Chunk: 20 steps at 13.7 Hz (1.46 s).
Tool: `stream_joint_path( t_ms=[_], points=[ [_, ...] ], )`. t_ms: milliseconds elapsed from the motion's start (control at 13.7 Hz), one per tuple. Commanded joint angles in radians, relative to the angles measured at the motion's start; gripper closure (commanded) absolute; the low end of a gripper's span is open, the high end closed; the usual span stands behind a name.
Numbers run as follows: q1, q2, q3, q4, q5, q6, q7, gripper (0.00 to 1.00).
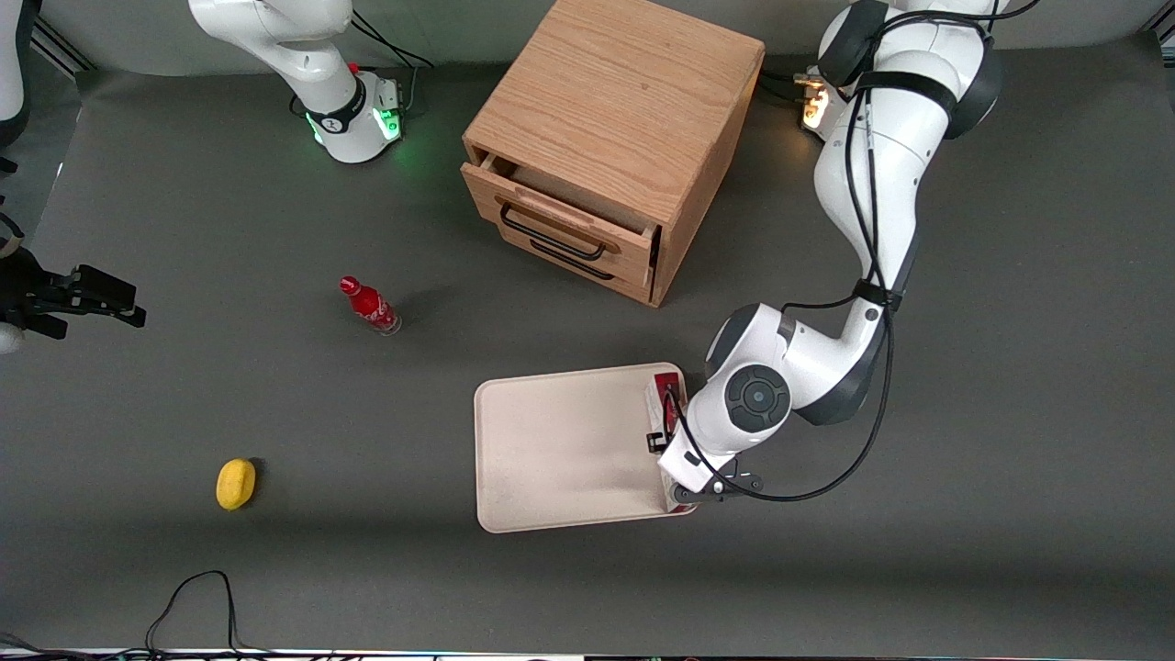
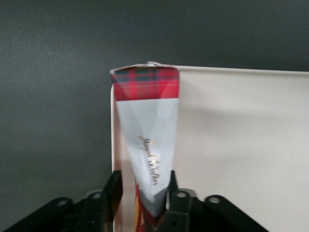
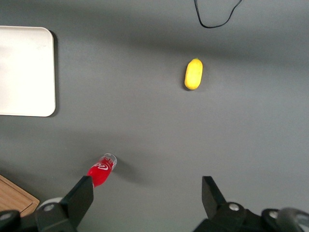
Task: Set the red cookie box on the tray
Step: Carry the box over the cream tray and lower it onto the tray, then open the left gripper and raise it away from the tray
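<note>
- One long, thin dark-red cookie box [image 2: 147,145] with a tartan end and a pale panel bearing script sits between the two black fingers [image 2: 175,193] of the left arm's gripper [image 1: 677,431]; the jaws are opening to let it go, around the middle of its length.
- In the wrist view the box runs away from the camera along the edge of the flat, pale beige-pink rectangular tray [image 2: 241,145], over the rim nearest the working arm, with dark table showing beside it.
- The front view agrees: one end of the carton shows by the tray's rounded corner nearest the drawer unit and the other at the tray's near right corner, the middle hidden under the white wrist. I cannot tell whether its underside is touching the tray or hanging just above it.
- Holding the carton on edge by its thin sides probably let the fingers span it; lying flat it would be too wide.
- My judgement: the carry is nearly over, and what remains is to finish letting go. Because the box lines up with the rim, it could land half on the lip and tip outward.
- Elsewhere stand an oak drawer cabinet [image 1: 610,138], a small red bottle [image 1: 370,306] and a yellow lemon-like object [image 1: 235,483], all well apart from the tray.
</note>
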Motion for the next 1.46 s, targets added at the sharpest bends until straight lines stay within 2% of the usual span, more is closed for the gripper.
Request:
stream_joint_path(
  t_ms=[0, 366, 732, 878, 1024, 1171, 1390],
  points=[
    [-0.001, -0.044, 0.014, -0.023, 0.022, -0.018, -0.021, 0.00],
    [0.066, -0.254, 0.013, -0.087, 0.028, -0.266, 0.008, 0.00],
    [0.233, -0.711, 0.011, -0.567, 0.016, -0.265, 0.249, 0.00],
    [0.282, -0.864, 0.019, -0.712, 0.014, -0.264, 0.320, 0.00],
    [0.346, -0.979, 0.025, -0.796, 0.016, -0.293, 0.401, 0.00],
    [0.351, -1.053, 0.095, -0.828, 0.017, -0.339, 0.484, 0.00],
    [0.261, -1.086, 0.236, -0.816, 0.026, -0.389, 0.493, 0.00]
  ],
)
